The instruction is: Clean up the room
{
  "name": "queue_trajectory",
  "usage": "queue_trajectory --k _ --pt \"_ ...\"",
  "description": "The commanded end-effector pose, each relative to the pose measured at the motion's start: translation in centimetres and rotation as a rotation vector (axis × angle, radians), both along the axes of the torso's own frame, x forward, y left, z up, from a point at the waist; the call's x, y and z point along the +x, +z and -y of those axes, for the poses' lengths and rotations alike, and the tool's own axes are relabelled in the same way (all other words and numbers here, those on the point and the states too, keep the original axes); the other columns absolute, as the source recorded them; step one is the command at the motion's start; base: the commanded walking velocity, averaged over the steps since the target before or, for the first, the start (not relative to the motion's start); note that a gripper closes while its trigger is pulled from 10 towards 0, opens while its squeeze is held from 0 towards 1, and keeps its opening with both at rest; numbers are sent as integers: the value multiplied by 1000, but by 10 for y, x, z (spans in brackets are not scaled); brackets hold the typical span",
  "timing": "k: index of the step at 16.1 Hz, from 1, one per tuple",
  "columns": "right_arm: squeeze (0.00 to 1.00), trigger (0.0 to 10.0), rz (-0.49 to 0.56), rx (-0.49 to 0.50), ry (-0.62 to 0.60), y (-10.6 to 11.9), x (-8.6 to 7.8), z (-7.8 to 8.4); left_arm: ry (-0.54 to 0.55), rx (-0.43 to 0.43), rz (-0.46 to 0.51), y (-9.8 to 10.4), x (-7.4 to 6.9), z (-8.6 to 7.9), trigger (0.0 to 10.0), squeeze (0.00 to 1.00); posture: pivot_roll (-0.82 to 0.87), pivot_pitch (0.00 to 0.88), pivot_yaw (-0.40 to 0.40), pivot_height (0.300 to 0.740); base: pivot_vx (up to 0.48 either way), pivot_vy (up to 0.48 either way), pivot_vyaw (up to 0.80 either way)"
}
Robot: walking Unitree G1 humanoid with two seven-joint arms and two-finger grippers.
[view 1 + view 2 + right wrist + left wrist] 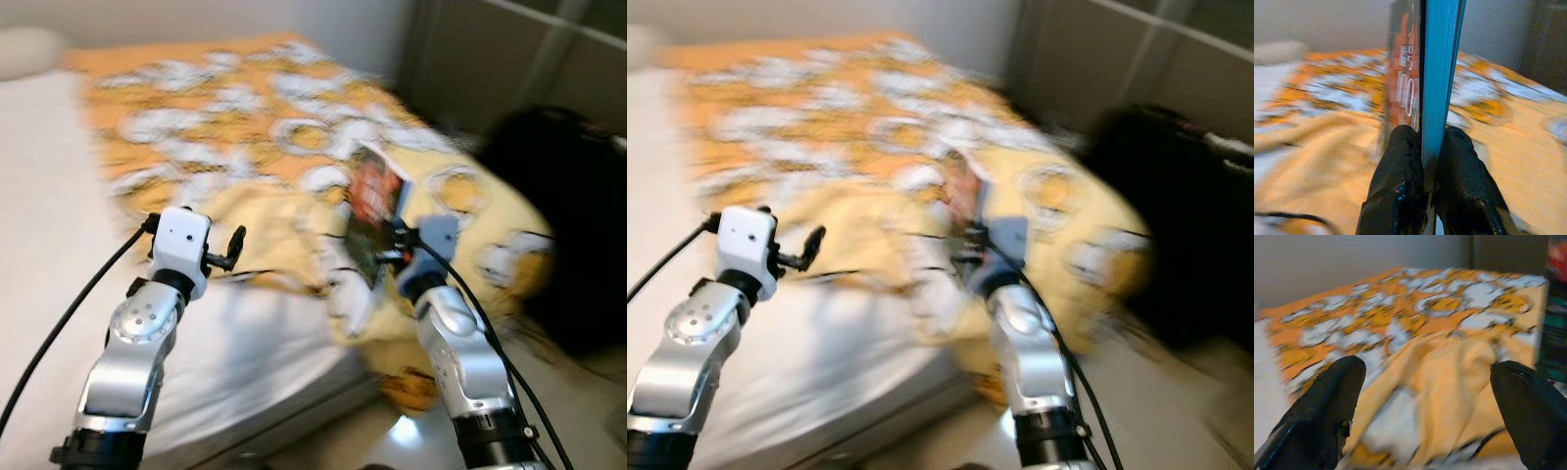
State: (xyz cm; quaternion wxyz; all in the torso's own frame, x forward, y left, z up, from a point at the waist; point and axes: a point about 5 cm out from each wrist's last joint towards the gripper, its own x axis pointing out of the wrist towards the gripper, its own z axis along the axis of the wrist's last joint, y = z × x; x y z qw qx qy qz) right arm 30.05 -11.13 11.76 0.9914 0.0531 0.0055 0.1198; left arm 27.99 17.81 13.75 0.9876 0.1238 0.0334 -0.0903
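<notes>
A bed (59, 196) takes up most of the head views, its pale sheet bare on the near side toward 8 o'clock. An orange and yellow blanket (245, 127) with white ring patterns lies crumpled over the far half and spills off the corner toward 4 o'clock. At 3 o'clock, off the bed, sits a large dark shape (563, 225) too blurred to identify. Both head views are smeared by motion.

The right hand (1432, 166) is raised over the blanket's drooping corner, a little right of centre in the head views. Its two black fingers (1400, 181) are pressed together on a book (374, 211), pinching the near side edge so the book stands upright. In the right wrist view the teal edge of the book runs straight up between the fingers, with a red-orange cover carrying pale lettering on one side. The book is held in the air, above the blanket.

The left hand (1425, 411) hovers over the sheet at about 9 o'clock of centre. Its fingers (1327, 406) are spread wide apart with nothing between them, pointed at the rumpled blanket.
</notes>
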Motion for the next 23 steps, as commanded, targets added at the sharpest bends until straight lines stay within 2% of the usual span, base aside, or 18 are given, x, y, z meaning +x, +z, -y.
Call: queue_trajectory --k 1,5,8,11,15,23 --pt "0 10000 49 -21 -20 9 1 8 -5 3 0 1 0 3 10000 0 -3 0 -42 740 0 401 800" --pt "0 10000 47 -30 -12 8 0 8 -5 5 -5 0 -1 2 10000 0 -7 0 -36 740 0 406 800" --pt "0 10000 32 2 -37 6 -1 13 -10 5 -10 -1 -2 4 10000 0 -12 0 -33 740 0 407 0" --pt "0 10000 15 -3 -46 2 -1 15 -13 7 -14 -2 -2 4 10000 0 -9 0 -36 740 0 406 0" --pt "0 10000 -32 -74 -58 -6 -1 13 -11 8 -17 -3 -4 3 10000 0 -7 0 -42 740 0 406 0" --pt "0 10000 -47 -56 -68 -8 -1 20 -19 6 -16 -3 -3 7 10000 0 -12 0 -46 740 0 403 0"
